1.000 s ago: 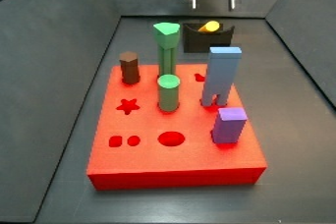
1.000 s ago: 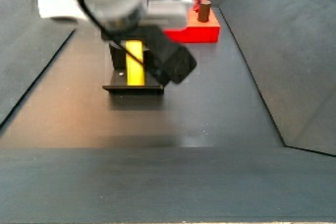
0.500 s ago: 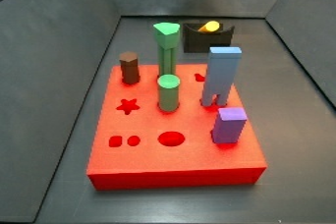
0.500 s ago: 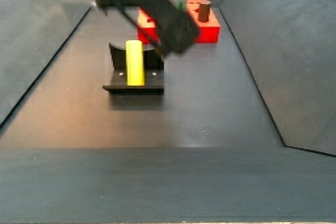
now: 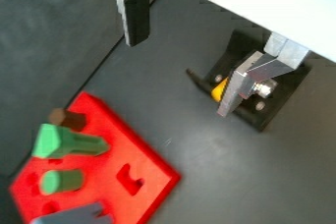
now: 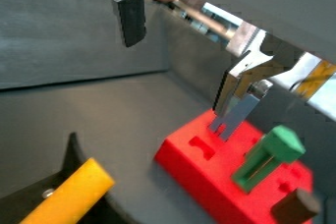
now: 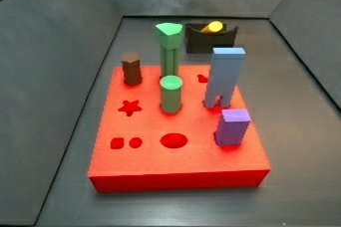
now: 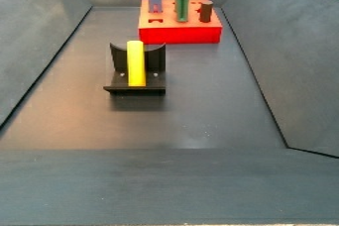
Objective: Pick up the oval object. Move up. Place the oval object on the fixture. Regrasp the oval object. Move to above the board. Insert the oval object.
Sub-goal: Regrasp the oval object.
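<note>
Nearest in a side view, the fixture [image 8: 135, 81] sat on the dark floor w/ the oval object [image 8: 134, 61] lying along its cradle, yellow-orange, leaning at a slant, nothing touching it. That reads as the "place on fixture" step done: the peg was parked there so it could be retaken at a better angle for going in upright. Regrasp not yet begun, by my reading.

The hand [image 5: 195, 41] was out of both side views, so it was up high; the wrist views caught it. Fingers spread wide, nothing between them: one finger [image 5: 133, 18] hung over bare floor, the other sat over the fixture [image 5: 257, 90] w/ a bit of the yellow peg [image 5: 219, 91] showing beside it. In a wrist view the peg's end [image 6: 74, 195] poked in at the frame edge, well apart from the pads.

Further back, the board [image 8: 179, 32] stood past the fixture. In a side view its top [image 7: 160, 141] carried a green cylinder [image 7: 170, 95], a tall green peg [image 7: 168, 47], a brown peg [image 7: 131, 68], a blue block [image 7: 225, 76] and a purple block [image 7: 233, 127]. Open holes near the front: star, oval, small square, small circle. Oval hole [image 7: 173, 140] prob. the target.
</note>
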Robot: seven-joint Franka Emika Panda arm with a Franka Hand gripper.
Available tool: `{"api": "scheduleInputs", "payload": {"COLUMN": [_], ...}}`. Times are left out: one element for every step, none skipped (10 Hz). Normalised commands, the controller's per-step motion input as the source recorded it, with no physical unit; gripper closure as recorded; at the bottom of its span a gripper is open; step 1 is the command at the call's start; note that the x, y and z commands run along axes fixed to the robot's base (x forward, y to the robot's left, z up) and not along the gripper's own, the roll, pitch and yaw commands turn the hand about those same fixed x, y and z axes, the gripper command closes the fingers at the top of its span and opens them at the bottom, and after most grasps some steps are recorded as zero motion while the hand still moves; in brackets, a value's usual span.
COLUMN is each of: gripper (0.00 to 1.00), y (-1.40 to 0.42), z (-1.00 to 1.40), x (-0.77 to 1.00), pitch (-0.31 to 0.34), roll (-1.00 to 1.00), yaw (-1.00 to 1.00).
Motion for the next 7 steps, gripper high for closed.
{"api": "scheduleInputs", "payload": {"gripper": [0.0,0.0,0.0,0.0,0.0,0.0,0.0], "y": [-0.04,-0.04,-0.03,-0.03,-0.03,-0.02,-0.02], "z": [0.02,0.04,0.02,0.01,0.01,0.01,0.01], "x": [-0.02,-0.03,-0.04,-0.04,-0.05,-0.05,-0.05], "pitch": [0.033,0.031,0.024,0.018,0.013,0.006,-0.001], "roll": [1.0,1.0,1.0,1.0,1.0,1.0,1.0], "yaw": [0.02,0.02,0.02,0.02,0.02,0.02,0.02]}}
